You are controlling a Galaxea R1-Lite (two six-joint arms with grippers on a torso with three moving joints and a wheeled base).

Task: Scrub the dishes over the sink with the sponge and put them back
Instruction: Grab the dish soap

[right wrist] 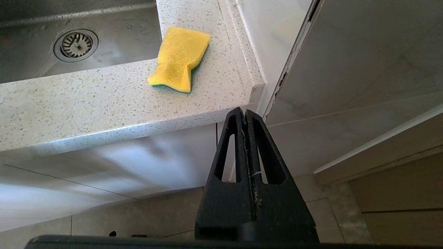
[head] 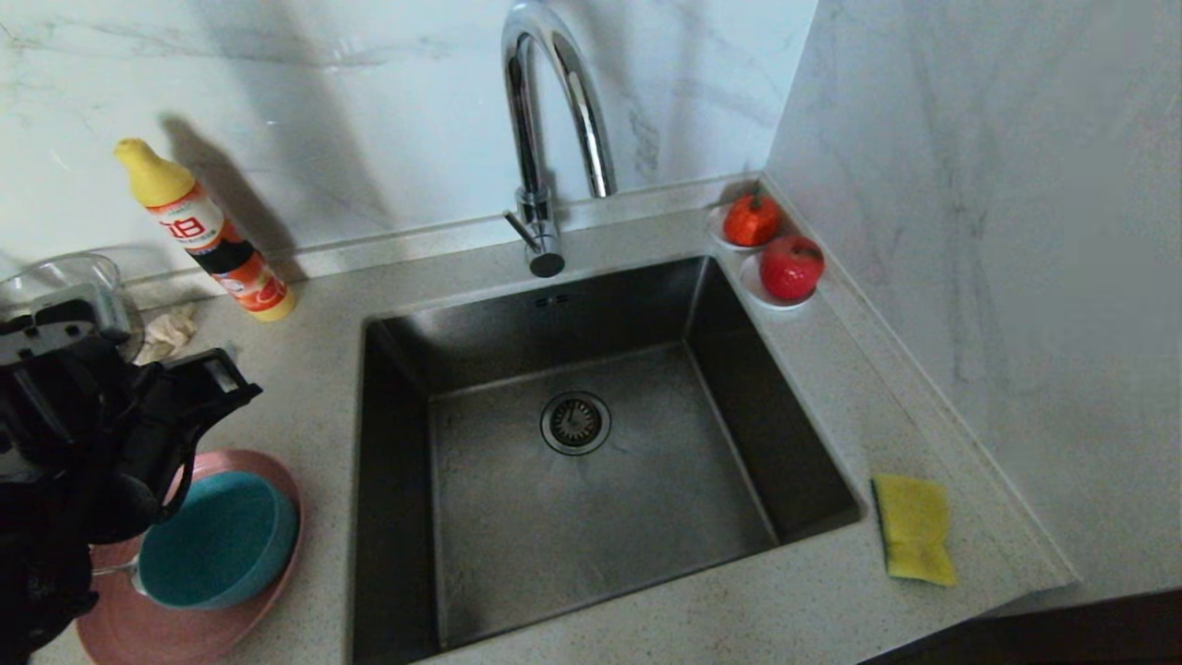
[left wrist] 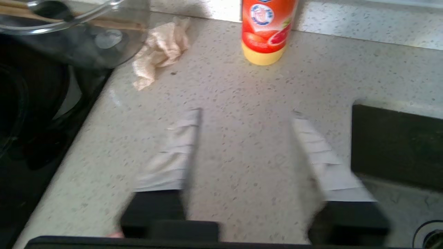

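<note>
A speckled pale desk [head: 831, 610] wraps around a dark steel sink [head: 591, 517] set in a marble corner. The sink holds nothing but its round drain strainer [head: 574, 422], with a chrome tap [head: 545, 139] arching over its back edge.

On the desk to my left, a pink plate [head: 185, 628] carries a teal bowl [head: 222, 536]. A thin metal handle, probably the spoon [head: 115, 571], pokes out from under the bowl; I cannot tell which way its head points. Behind them stand a clear glass bowl [head: 65, 277], a crumpled beige cloth [head: 168, 334] and a leaning orange soap bottle [head: 208, 231] with a yellow cap.

In the far right corner, two small white saucers each hold a red fruit [head: 791, 266].

The sponge [head: 914, 528] lies flat on the desk just right of the sink, yellow face up, green pad underneath, its long axis running from the front edge toward the back wall.

My left pincer [left wrist: 244, 114] hangs above bare desk between the plate and the bottle, fingers spread, holding nothing. My right pincer [right wrist: 245, 112] sits below the desk's front edge, fingers pressed together, empty.
</note>
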